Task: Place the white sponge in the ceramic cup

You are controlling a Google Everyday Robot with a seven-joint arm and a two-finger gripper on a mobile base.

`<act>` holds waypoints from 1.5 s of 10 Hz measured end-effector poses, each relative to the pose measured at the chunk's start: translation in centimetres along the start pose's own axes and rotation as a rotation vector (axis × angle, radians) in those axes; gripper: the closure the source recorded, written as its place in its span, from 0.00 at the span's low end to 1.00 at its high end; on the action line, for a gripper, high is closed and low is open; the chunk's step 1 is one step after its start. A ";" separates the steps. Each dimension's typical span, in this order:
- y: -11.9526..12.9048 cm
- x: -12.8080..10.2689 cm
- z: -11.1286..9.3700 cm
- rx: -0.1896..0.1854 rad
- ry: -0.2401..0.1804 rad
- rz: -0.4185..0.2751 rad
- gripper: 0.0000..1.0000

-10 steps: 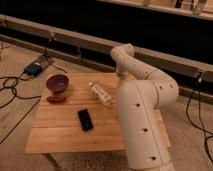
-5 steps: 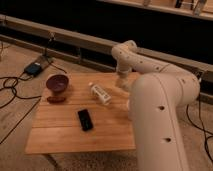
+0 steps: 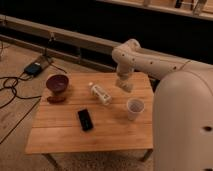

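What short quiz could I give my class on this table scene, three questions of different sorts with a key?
1. Multiple choice: which thing lies nearest the cup? A the bowl, B the bottle, C the phone.
2. True or false: the sponge already sits in the cup.
3. Fill the gap: the gripper hangs above the table, behind the cup, its jaws shut on the ____.
Key: 1 B. 2 False. 3 sponge.
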 end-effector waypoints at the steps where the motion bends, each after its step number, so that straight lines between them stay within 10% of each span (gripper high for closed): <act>1: 0.7 0.7 -0.9 0.008 -0.010 0.024 1.00; 10: 3.7 6.2 -4.3 0.026 -0.100 0.206 1.00; 15: 5.1 8.6 -2.7 -0.015 -0.152 0.279 1.00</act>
